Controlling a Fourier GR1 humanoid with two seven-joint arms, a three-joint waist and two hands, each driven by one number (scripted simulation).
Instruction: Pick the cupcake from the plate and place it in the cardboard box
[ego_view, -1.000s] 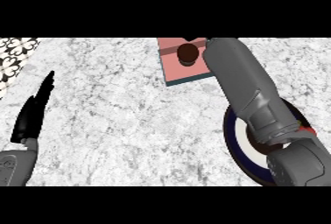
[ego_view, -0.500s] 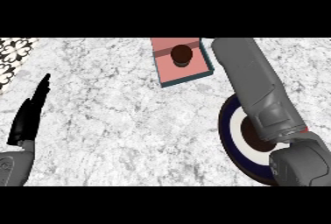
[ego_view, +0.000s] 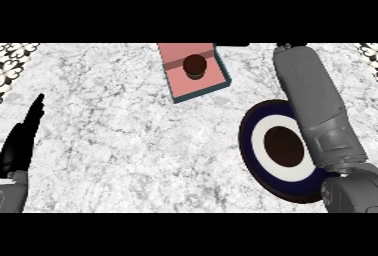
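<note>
Grey-veined white marble counter (ego_view: 133, 150)

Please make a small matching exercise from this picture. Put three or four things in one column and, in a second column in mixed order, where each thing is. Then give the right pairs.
Things:
1. cupcake
2. plate
3. left hand
4. right forearm

Places:
A. at the view's left edge, fingers straight
B. inside the cardboard box, near the top of the view
C. on the counter at the right, partly under an arm
D. reaching up along the right side, over the plate's edge

Pairs: 1-B, 2-C, 3-A, 4-D
</note>
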